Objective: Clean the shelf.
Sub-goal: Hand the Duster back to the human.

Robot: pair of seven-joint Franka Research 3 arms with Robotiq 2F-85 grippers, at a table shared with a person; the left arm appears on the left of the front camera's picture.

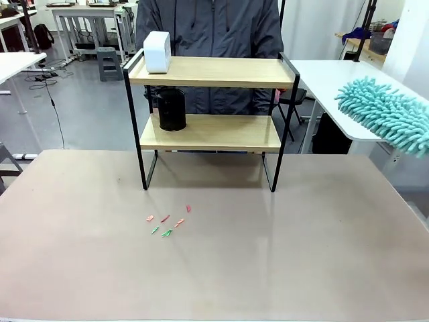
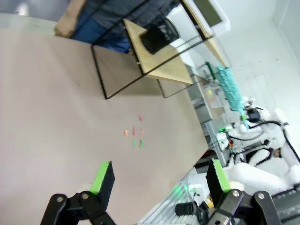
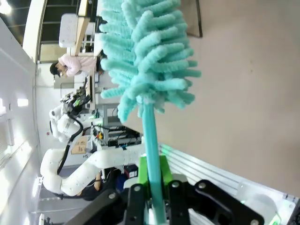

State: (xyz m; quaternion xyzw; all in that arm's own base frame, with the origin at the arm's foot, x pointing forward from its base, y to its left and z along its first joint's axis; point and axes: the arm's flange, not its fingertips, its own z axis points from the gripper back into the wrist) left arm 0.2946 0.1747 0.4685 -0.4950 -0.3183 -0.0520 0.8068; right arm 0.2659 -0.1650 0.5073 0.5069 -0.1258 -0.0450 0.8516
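Right gripper (image 3: 153,180) jaws clamp the duster (image 1: 385,117) handle to sweep the shelf (image 1: 221,71); left gripper (image 2: 160,173) jaws stand wide, idle.

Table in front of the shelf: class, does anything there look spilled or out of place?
Yes. A few small red and green scraps lie scattered on the table, just in front of the shelf, like loose litter. The shelf itself stands square and upright.

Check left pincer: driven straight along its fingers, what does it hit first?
Likely the bare table top, short of the red and green scraps. The open left pincer tilts down at it; the shelf stands farther off. Depth is unclear.
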